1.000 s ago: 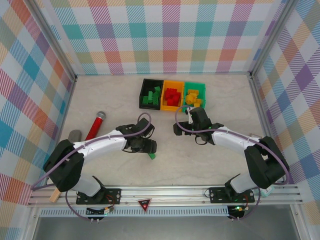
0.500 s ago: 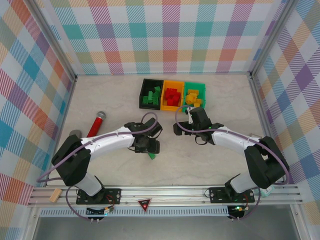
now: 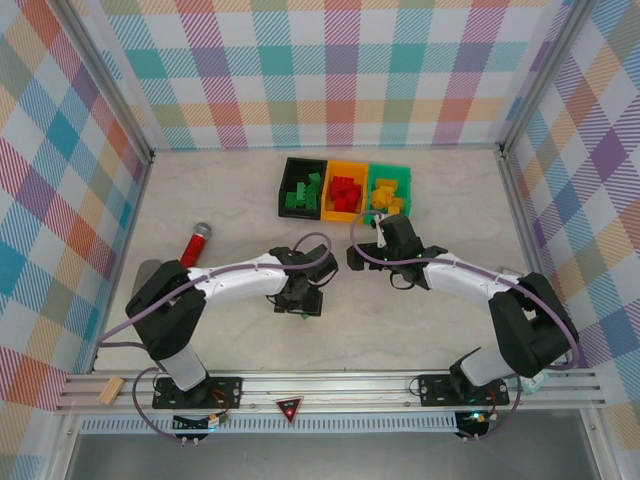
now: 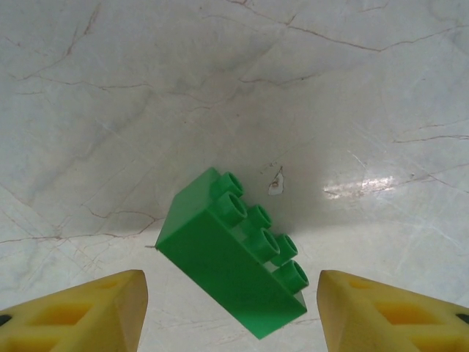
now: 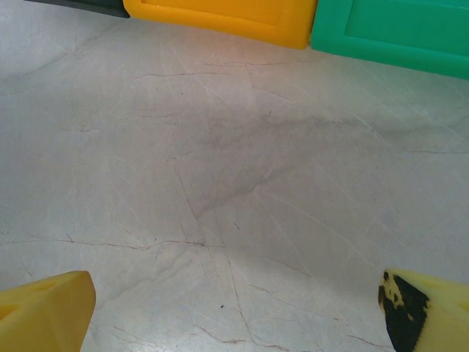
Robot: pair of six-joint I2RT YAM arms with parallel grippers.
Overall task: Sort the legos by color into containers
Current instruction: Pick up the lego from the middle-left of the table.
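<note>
One green brick (image 4: 231, 264) lies loose on the table (image 3: 210, 190), well short of the bins, and the left arm (image 3: 235, 280) hangs right over it. The left jaws stand about half open and hold nothing: the yellow fingertips (image 4: 80, 312) sit either side of the brick with bare table showing between.

The brick lies skewed to the line between those tips, so I'd turn the wrist to square up with its long flat sides, then come straight down and close on the smooth walls, not the studs. A pinch across the corners would likely make it twist or pop out.

Green bricks already fill the black bin (image 3: 284, 188), with red ones in the orange bin (image 3: 345, 164) and yellow ones in the green bin (image 3: 390, 167). The black bin looks like the place for this one.

The right arm (image 3: 455, 275) hovers just before the bins, its jaws wide open and empty, the orange and green walls close ahead of them. That crowds the straight path, so I'd lift well clear of the rims and keep left of it. The red-and-grey stick (image 3: 192, 250) lies well apart to the left, and there is open table around the brick.
</note>
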